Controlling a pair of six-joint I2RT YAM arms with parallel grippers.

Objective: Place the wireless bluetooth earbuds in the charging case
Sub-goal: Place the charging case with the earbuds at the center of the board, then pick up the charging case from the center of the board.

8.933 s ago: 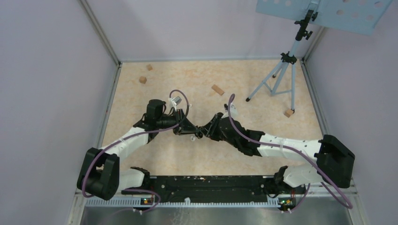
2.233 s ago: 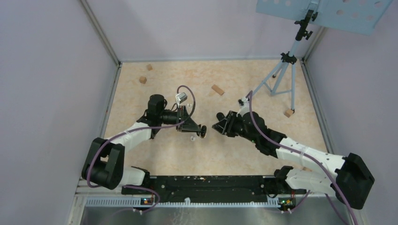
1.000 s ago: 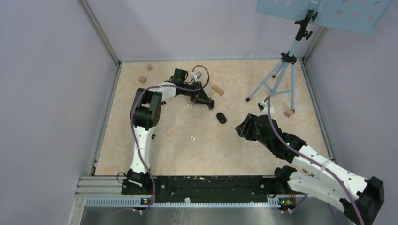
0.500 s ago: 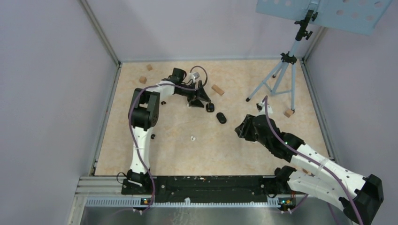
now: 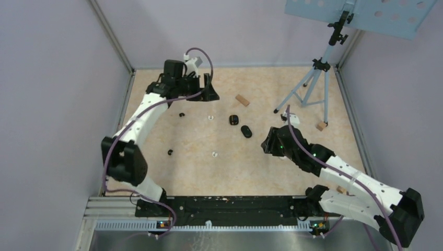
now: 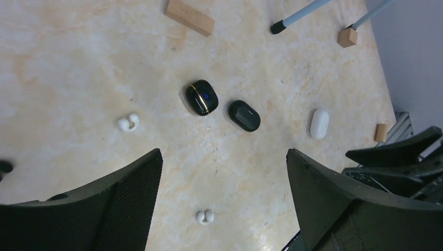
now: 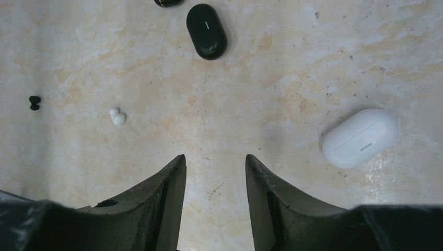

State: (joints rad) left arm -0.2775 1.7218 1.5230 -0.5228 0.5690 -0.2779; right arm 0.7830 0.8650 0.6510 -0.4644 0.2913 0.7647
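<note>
Left wrist view: one white earbud (image 6: 128,123) lies mid-worktop just beside the gold-rimmed black case (image 6: 201,97), and a second white earbud (image 6: 204,216) lies nearer the front edge. A plain black case (image 6: 244,115) and a white case (image 6: 319,124) lie further right. The left gripper (image 6: 222,198) hangs toward the far left corner, fingers spread wide and empty. The right gripper (image 7: 215,209) has its fingers parted and holds nothing.

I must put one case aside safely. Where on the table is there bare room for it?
Bare: the near strip between the front white earbud and the black rail; also behind the long wooden block, toward the tripod. Crowded: the middle, around the two black cases.
</note>
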